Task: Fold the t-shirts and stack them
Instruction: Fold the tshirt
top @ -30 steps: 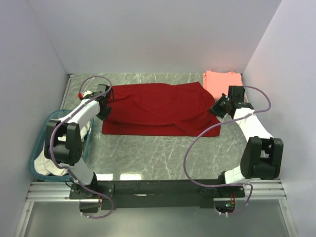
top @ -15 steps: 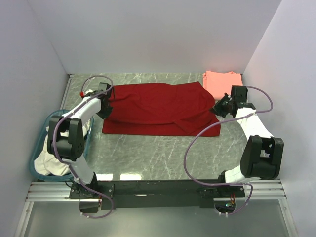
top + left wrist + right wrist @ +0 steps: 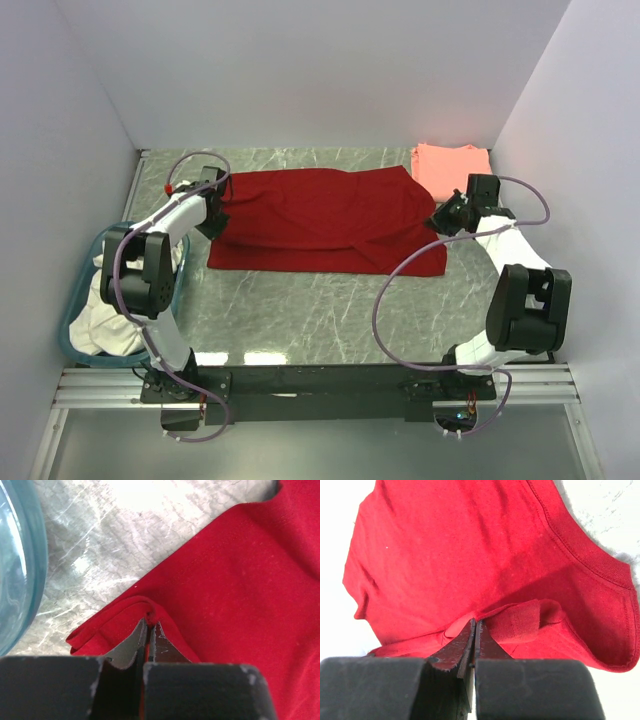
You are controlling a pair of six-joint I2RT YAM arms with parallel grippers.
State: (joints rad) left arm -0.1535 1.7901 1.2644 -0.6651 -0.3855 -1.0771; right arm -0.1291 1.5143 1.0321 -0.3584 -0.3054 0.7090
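The deep red t-shirt [image 3: 325, 220] lies spread across the middle of the table, folded lengthwise. The salmon-pink t-shirt [image 3: 450, 168] lies folded at the back right corner. My left gripper [image 3: 222, 200] is at the red shirt's left edge and is shut on a pinch of its cloth [image 3: 149, 615]. My right gripper [image 3: 437, 222] is at the shirt's right edge and is shut on a fold of the red cloth [image 3: 475, 620] near its hemmed edge [image 3: 580, 555].
A blue-green basket [image 3: 90, 262] with white cloth in it stands at the left by the left arm; its rim shows in the left wrist view [image 3: 20, 565]. White walls close in the marble table [image 3: 320, 310] on three sides.
Both grippers have barely moved and stay at the red shirt's edges. The fold and the shirt's right end look almost the same as before.
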